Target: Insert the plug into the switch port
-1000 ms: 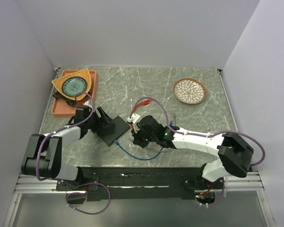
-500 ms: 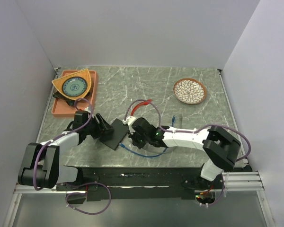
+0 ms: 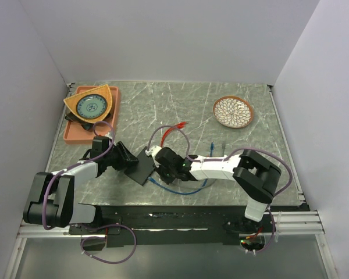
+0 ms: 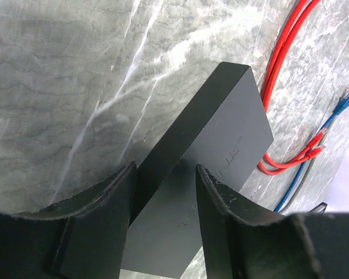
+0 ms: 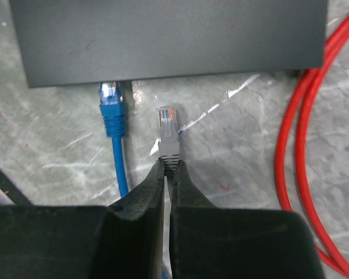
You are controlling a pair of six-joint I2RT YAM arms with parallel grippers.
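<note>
- Right arm has swung in to the left since a second ago, elbow folded tighter, and the black box [image 3: 141, 167] has turned a little between the two arms.
- Top view: left gripper [image 3: 128, 161] sits at the box's left end, and right gripper [image 3: 159, 167] is hard up on its right side. A red cable [image 3: 173, 127] loops behind and a blue cable [image 3: 175, 189] curls in front. A flowered plate [image 3: 233, 111] sits well apart at the far right.
- Left wrist: fingers [image 4: 220, 197] straddle the box's near end, half parted. I can't tell whether they actually press on it.
- Right wrist: jaws pinched tight on the tail of the grey plug [image 5: 167, 135]. Its clear tip points at the box's long edge, just short of it, not touching.
- The switch port is tucked under that edge, out of sight.
- A blue plug [image 5: 111, 104] lies just left of the grey one, tip at the box edge.
</note>
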